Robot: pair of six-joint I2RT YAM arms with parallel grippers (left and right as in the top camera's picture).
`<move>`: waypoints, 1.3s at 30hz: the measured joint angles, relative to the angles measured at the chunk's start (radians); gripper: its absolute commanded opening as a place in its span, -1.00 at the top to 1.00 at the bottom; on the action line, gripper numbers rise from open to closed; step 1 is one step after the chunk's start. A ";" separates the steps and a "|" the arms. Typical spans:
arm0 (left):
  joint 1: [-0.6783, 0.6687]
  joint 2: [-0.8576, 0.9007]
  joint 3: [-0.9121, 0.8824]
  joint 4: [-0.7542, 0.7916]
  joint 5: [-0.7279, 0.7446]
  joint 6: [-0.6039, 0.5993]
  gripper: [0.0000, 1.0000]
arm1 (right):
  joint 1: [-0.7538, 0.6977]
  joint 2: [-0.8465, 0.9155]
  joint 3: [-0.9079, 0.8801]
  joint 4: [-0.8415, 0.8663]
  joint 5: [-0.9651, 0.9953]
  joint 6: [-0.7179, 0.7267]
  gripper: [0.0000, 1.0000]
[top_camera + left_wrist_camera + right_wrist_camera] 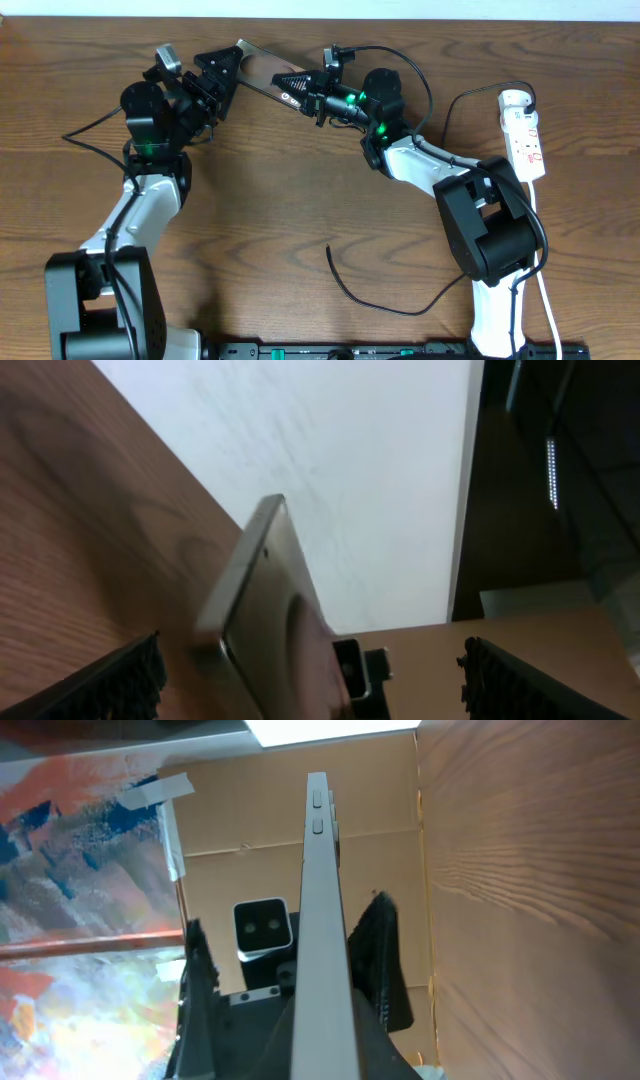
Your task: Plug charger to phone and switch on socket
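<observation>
The phone (262, 68) is held up off the worktop (280, 190) in the upper middle of the overhead frame, lying slantwise from upper left to lower right between the two arms. The right hand (312, 95) pinches its lower-right end: in the right wrist view the slab runs edge-on up the centre of the frame, side buttons showing near the top, with a dark finger (385, 970) pressed against each face. The left hand (218, 75) sits at the phone's upper-left end with its jaws spread. In the left wrist view the two fingers (125, 680) stand far apart in the lower corners, and the tilted phone rises between them, touching neither. The socket (525, 135) lies along the right edge of the overhead frame, white with small red marks, its white cord running down past the right arm's base. The charger (385, 305) lies well apart from the phone in the lower middle of the frame, a thin black cable curving across the worktop, with one loose end toward the centre. Whether its other end reaches the socket cannot be told.
</observation>
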 measured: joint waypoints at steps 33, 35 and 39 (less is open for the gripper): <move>0.003 0.108 -0.002 0.192 -0.012 -0.126 0.81 | 0.063 0.000 0.000 0.018 0.023 0.002 0.97; 0.004 0.108 -0.002 0.194 -0.010 -0.145 0.85 | 0.063 0.000 0.000 0.018 0.023 0.007 0.97; 0.005 0.108 -0.002 0.196 -0.008 -0.175 0.85 | 0.063 0.000 0.000 0.018 0.024 0.011 0.97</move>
